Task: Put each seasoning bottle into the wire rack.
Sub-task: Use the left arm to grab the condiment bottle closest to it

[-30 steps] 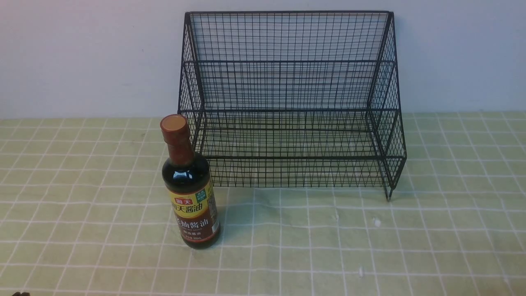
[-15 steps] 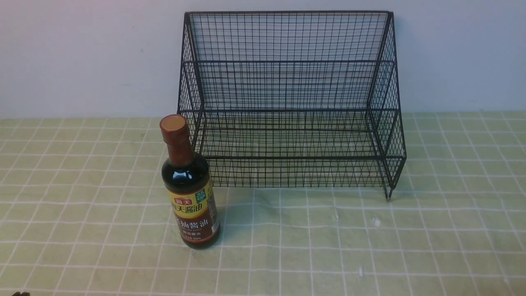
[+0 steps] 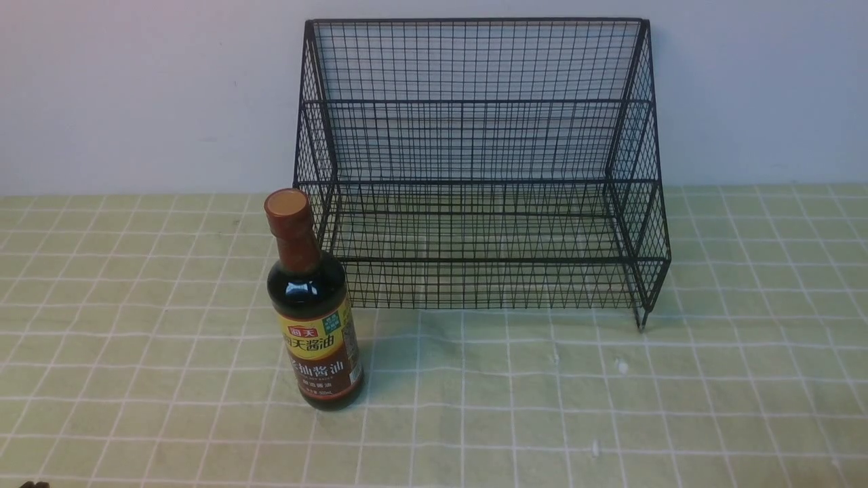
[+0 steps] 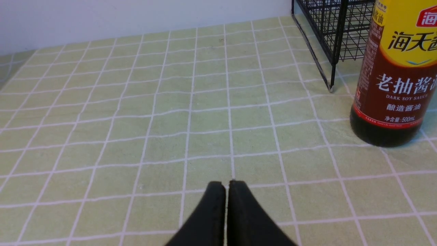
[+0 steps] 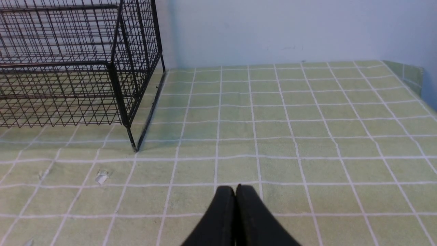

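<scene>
In the front view, the bottle (image 3: pixel 315 325) stands upright on the desk (image 3: pixel 508 434), left of the middle of the frame, its reddish-brown cap overlapping the lower left corner of the rack (image 3: pixel 461 259) from where this camera looks. The rack takes up the upper middle of the frame, backed up near the wall (image 3: pixel 135 95), and I see no bottle in it. So I judge that I am at the very start: the bottle is still to be fetched. Of me, only a small dark bit shows at the bottom left corner, too little to read.

In the left wrist view, my left hand (image 4: pixel 227 186) reaches in from the bottom edge with its two dark fingers pressed together, pinching nothing and touching nothing. The bottle is at the upper right of the frame, well apart from my fingertips, with a corner of the rack behind it. My next move, as I judge it, calls for spreading these fingers wide, then bringing them around the bottle's body or neck, level enough not to tip it.

In the right wrist view, my right hand (image 5: pixel 235 189) is also pressed together and holds nothing. The rack fills the upper left; the bottle is out of this frame, so I would leave the grasp to my left.
</scene>
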`<action>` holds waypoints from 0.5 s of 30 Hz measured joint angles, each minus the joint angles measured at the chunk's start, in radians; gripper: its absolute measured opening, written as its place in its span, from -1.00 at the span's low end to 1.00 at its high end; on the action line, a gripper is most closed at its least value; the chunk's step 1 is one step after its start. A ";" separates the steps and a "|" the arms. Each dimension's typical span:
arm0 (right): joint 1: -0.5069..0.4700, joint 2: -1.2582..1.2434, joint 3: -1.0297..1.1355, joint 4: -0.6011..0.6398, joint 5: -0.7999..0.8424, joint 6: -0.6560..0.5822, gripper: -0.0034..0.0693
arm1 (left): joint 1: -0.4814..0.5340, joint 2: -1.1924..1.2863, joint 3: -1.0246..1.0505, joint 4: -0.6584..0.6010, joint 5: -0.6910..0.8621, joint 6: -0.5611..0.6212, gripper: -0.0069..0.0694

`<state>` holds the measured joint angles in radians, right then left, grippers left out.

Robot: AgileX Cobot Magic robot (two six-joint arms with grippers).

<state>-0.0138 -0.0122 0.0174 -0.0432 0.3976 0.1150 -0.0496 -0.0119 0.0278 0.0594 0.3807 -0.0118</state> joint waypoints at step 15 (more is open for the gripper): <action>0.000 0.000 0.000 0.000 -0.001 0.000 -0.95 | 0.000 0.000 0.003 -0.059 -0.138 -0.053 -0.83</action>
<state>-0.0138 -0.0122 0.0174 -0.0432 0.3967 0.1150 -0.0496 -0.0119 0.0309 0.0000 0.2427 -0.0645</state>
